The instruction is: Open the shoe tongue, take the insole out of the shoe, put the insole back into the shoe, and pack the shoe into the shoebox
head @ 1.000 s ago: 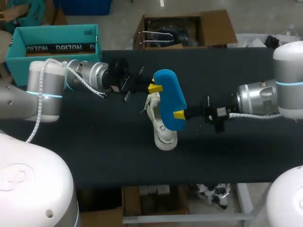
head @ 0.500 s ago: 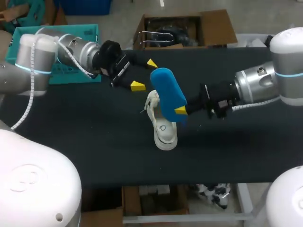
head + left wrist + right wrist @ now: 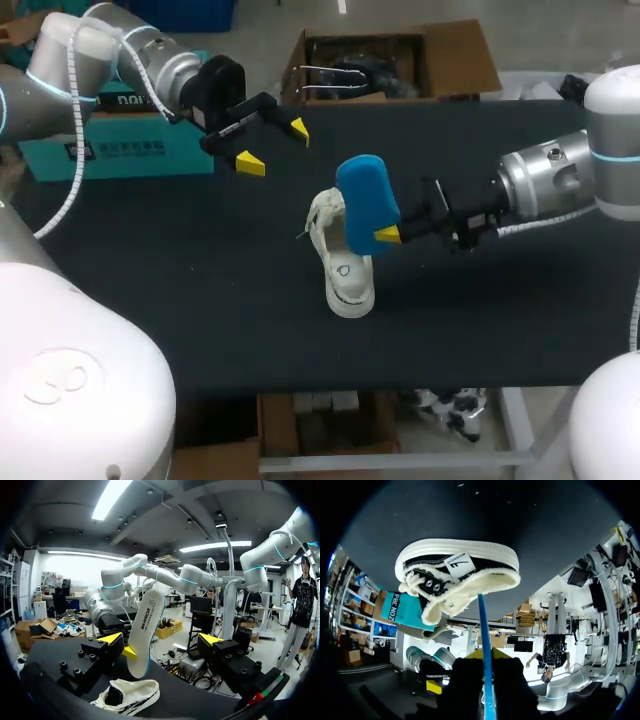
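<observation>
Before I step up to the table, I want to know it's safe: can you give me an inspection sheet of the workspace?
Surface: black table.
Job's things: white shoe on the table; blue insole held above it; teal shoebox by the table's far left corner.
Clutter: nothing seen.
Grippers: left gripper open, in the air near the shoebox; right gripper shut on the insole.
Cables: white cable hanging by the left arm; another along the right arm.
Surroundings: nothing seen reaching over the table.
</observation>
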You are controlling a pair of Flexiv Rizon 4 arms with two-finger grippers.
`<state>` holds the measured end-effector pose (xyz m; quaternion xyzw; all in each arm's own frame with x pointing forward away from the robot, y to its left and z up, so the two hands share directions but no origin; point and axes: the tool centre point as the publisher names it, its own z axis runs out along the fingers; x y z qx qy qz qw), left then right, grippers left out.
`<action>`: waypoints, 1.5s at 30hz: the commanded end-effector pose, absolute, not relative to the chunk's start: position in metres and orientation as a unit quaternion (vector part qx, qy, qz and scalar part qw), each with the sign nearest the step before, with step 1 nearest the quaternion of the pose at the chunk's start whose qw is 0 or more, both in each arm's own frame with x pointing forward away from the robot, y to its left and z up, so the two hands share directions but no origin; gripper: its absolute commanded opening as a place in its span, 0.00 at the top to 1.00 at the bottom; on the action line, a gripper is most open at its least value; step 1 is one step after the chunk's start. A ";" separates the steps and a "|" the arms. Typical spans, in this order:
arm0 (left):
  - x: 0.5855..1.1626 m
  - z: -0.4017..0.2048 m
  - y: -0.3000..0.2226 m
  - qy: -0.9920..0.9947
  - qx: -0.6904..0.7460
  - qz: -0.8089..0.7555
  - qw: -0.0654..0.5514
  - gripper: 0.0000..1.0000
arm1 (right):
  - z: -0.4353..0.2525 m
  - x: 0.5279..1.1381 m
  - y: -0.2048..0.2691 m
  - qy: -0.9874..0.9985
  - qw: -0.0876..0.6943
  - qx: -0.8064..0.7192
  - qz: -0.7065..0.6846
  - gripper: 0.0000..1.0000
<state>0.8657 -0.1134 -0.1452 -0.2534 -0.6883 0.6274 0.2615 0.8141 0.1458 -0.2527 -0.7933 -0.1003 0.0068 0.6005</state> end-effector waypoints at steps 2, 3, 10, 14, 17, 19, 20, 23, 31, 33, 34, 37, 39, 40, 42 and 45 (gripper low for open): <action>0.873 -0.148 -0.113 -0.662 -0.302 0.608 0.317 0.00 | -0.255 0.818 0.146 -0.105 0.606 -0.788 0.014 1.00; 0.873 -0.148 -0.113 -0.662 -0.302 0.608 0.317 0.00 | -0.255 0.818 0.146 -0.105 0.606 -0.788 0.014 1.00; 0.888 -0.151 -0.122 -0.669 -0.392 0.551 0.309 0.00 | -0.244 0.799 0.152 -0.188 0.590 -0.785 -0.018 1.00; 0.896 -0.155 -0.125 -0.680 -0.407 0.535 0.294 0.00 | -0.244 0.789 0.152 -0.200 0.595 -0.778 -0.026 1.00; 0.898 -0.161 -0.128 -0.689 -0.417 0.522 0.279 0.00 | -0.243 0.783 0.154 -0.218 0.600 -0.770 -0.019 1.00; 0.897 -0.165 -0.129 -0.688 -0.424 0.521 0.273 0.00 | -0.242 0.779 0.156 -0.234 0.604 -0.762 -0.006 1.00; 0.897 -0.166 -0.129 -0.687 -0.431 0.521 0.266 0.00 | -0.243 0.777 0.157 -0.243 0.602 -0.760 0.000 1.00; 0.898 -0.169 -0.128 -0.690 -0.437 0.522 0.248 0.00 | -0.243 0.771 0.156 -0.261 0.613 -0.745 0.020 1.00; 0.897 -0.176 -0.127 -0.686 -0.435 0.532 0.239 0.00 | -0.241 0.759 0.159 -0.269 0.602 -0.750 0.051 1.00; 0.896 -0.178 -0.127 -0.688 -0.433 0.530 0.241 0.00 | -0.241 0.757 0.161 -0.278 0.599 -0.748 0.061 1.00; 0.896 -0.179 -0.127 -0.690 -0.432 0.527 0.242 0.00 | -0.241 0.755 0.162 -0.280 0.597 -0.749 0.063 1.00; 0.895 -0.180 -0.128 -0.697 -0.432 0.519 0.242 0.00 | -0.243 0.750 0.159 -0.286 0.600 -0.744 0.063 1.00; 0.894 -0.181 -0.128 -0.698 -0.432 0.518 0.241 0.00 | -0.244 0.748 0.158 -0.291 0.601 -0.742 0.063 1.00; 0.894 -0.181 -0.129 -0.698 -0.433 0.518 0.239 0.00 | -0.244 0.747 0.158 -0.299 0.600 -0.739 0.064 1.00; 0.895 -0.181 -0.129 -0.692 -0.435 0.520 0.248 0.00 | -0.244 0.743 0.157 -0.307 0.603 -0.734 0.064 1.00; 0.895 -0.181 -0.129 -0.692 -0.435 0.520 0.248 0.00 | -0.242 0.738 0.155 -0.327 0.605 -0.724 0.060 1.00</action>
